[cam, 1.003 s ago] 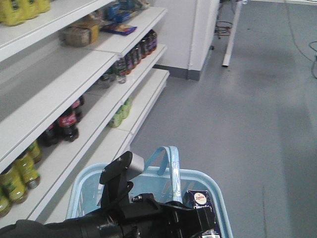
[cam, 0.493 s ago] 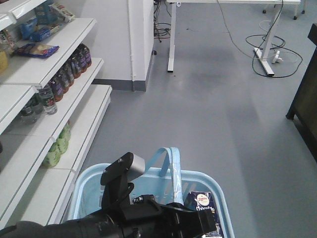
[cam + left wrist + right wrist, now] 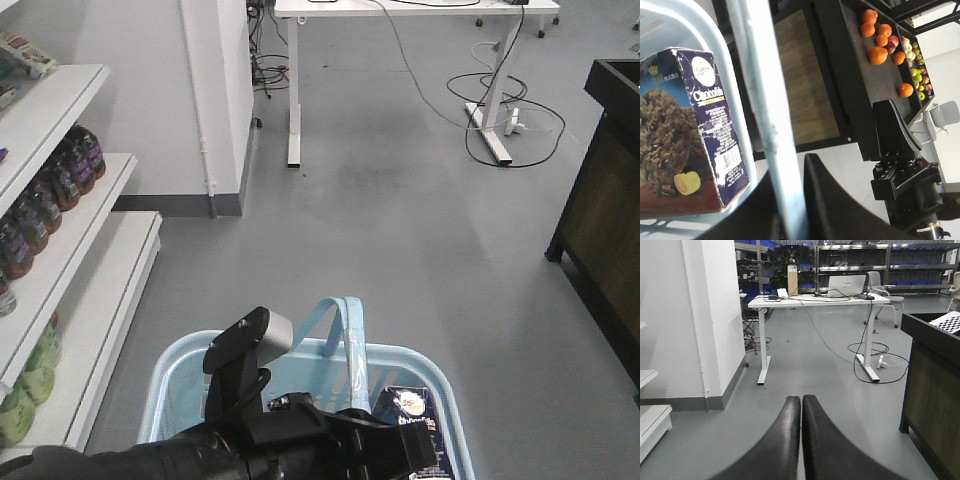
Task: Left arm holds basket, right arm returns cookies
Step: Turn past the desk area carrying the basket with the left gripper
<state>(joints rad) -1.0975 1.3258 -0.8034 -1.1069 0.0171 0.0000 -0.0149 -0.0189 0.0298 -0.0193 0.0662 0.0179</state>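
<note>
The light blue basket (image 3: 165,385) fills the bottom of the front view, its two handles (image 3: 346,330) raised together. My left arm (image 3: 250,345), with its silver-grey capped module, reaches over the basket. In the left wrist view my left gripper (image 3: 790,200) is shut on the basket handle (image 3: 757,90), which runs between its black fingers. The cookies (image 3: 408,412), a dark navy box picturing chocolate cookies (image 3: 687,130), stand inside the basket at its right side. My right gripper (image 3: 801,402) is shut on nothing and held over bare floor.
White shelves with dark bottles (image 3: 60,170) and green bottles (image 3: 25,390) run along the left. Ahead are a white pillar (image 3: 215,100), a white desk (image 3: 400,8) with floor cables (image 3: 500,110), and a dark cabinet (image 3: 600,200) at the right. A fruit stand with oranges (image 3: 879,45) shows beside the basket.
The view has swung right, away from the shelves and toward the grey floor, desk and dark cabinet. The basket, the cookies and the left arm keep their places in the frame.
</note>
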